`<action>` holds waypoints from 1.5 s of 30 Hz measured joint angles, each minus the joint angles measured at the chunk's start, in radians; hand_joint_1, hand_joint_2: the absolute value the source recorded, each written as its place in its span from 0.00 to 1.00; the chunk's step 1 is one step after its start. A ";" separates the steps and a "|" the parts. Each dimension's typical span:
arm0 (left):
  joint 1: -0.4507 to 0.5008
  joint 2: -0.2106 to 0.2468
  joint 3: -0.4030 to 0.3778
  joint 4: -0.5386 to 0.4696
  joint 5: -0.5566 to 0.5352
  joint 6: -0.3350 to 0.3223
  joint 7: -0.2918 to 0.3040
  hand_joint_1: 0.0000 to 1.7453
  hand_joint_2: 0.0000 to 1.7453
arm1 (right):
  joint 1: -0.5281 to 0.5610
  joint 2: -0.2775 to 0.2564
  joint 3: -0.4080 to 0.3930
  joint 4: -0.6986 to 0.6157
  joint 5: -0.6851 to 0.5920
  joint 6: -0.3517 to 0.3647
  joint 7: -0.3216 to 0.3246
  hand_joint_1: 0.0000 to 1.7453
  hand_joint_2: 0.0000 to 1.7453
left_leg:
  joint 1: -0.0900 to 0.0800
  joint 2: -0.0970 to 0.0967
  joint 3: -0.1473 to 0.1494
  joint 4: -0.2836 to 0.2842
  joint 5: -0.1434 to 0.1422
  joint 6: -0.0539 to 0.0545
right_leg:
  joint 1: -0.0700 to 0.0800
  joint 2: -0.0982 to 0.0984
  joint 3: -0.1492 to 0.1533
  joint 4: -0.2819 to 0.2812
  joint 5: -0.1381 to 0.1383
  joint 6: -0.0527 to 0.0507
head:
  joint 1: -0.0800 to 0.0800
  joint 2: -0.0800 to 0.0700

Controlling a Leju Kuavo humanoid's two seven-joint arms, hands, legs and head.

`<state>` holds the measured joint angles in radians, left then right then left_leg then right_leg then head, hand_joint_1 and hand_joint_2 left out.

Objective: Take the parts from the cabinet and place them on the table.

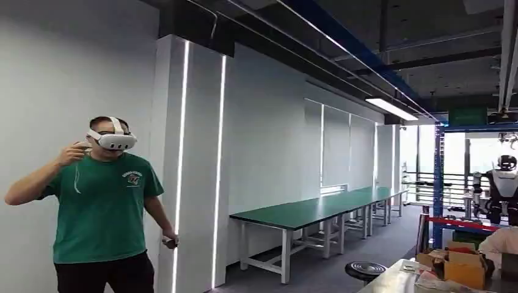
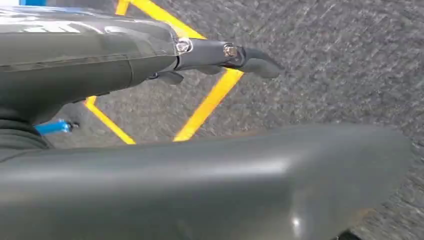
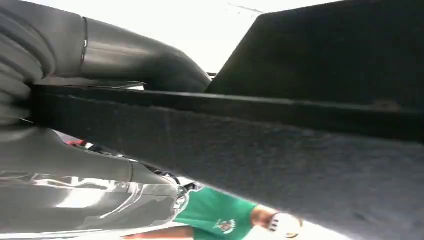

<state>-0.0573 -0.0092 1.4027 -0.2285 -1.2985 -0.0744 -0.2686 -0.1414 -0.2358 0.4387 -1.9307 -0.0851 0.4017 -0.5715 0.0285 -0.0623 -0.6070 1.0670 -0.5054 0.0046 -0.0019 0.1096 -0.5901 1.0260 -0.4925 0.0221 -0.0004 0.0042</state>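
The right hand [image 3: 95, 165] grips a dark flat part [image 3: 260, 150], carried off any counter. The left hand [image 2: 150, 55] hangs over the floor [image 2: 325, 60], fingers straight, holding nothing. A person [image 1: 101, 207] stands left; the counter [image 1: 305, 212] lies ahead. Probably best: keep the grip firm, turn toward the counter, steer clear of the person.

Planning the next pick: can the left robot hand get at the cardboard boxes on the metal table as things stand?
Probably not: the left robot hand hangs over grey floor with yellow lines, while the cardboard boxes sit well off on the metal table.
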 joint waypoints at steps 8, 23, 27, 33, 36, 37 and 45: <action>-0.004 0.000 0.000 0.000 0.000 0.000 -0.001 0.00 0.00 | -0.006 -0.002 -0.008 -0.005 -0.002 0.002 0.000 1.00 1.00 | 0.002 0.079 0.017 -0.010 -0.008 0.026 | -0.008 -0.103 -0.154 0.304 -0.124 0.036 | 0.000 -0.001; -0.006 0.001 0.000 0.000 0.000 -0.002 0.001 0.00 0.00 | -0.029 0.003 -0.020 -0.005 -0.009 0.010 0.006 1.00 1.00 | -0.007 0.073 -0.082 0.252 -0.152 -0.012 | 0.008 -0.088 0.013 -0.038 0.030 -0.033 | 0.002 -0.001; -0.009 0.002 0.000 0.000 0.000 -0.002 0.000 0.00 0.00 | -0.030 0.009 -0.021 -0.001 -0.010 0.010 0.008 1.00 1.00 | -0.002 0.051 -0.017 0.045 0.014 -0.014 | 0.006 -0.040 0.020 -0.023 0.016 -0.024 | 0.002 -0.001; -0.014 0.000 0.000 0.000 0.000 -0.002 0.000 0.00 0.00 | -0.029 0.010 -0.028 0.001 -0.009 0.012 0.014 1.00 1.00 | 0.009 0.024 0.008 -0.010 0.003 0.011 | -0.001 0.011 -0.003 0.000 0.001 0.005 | 0.001 0.000; -0.014 0.001 0.000 0.000 0.000 -0.002 0.001 0.00 0.00 | -0.030 0.010 -0.038 0.000 -0.009 0.015 0.013 1.00 1.00 | 0.006 0.050 0.016 -0.012 -0.003 0.021 | -0.002 -0.086 -0.074 0.151 -0.077 0.024 | 0.001 -0.001; -0.013 0.001 0.000 0.000 0.000 -0.002 0.003 0.00 0.00 | -0.028 0.010 -0.039 0.000 -0.009 0.016 0.013 1.00 1.00 | 0.005 0.062 0.018 -0.012 -0.005 0.023 | -0.005 -0.096 -0.117 0.230 -0.104 0.028 | 0.001 -0.001; -0.013 -0.002 0.000 0.000 0.000 -0.002 0.003 0.00 0.00 | -0.028 0.010 -0.047 0.000 -0.009 0.016 0.012 1.00 1.00 | -0.004 0.134 0.053 -0.018 -0.035 0.003 | 0.018 -0.166 -0.023 0.006 0.027 -0.007 | 0.001 0.000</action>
<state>-0.0703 -0.0111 1.4027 -0.2285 -1.2989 -0.0763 -0.2651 -0.1697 -0.2262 0.3922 -1.9310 -0.0938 0.4181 -0.5592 0.0248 0.0713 -0.5535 1.0493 -0.5405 0.0072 0.0165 -0.0565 -0.6135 1.0317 -0.4660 0.0153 0.0008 0.0038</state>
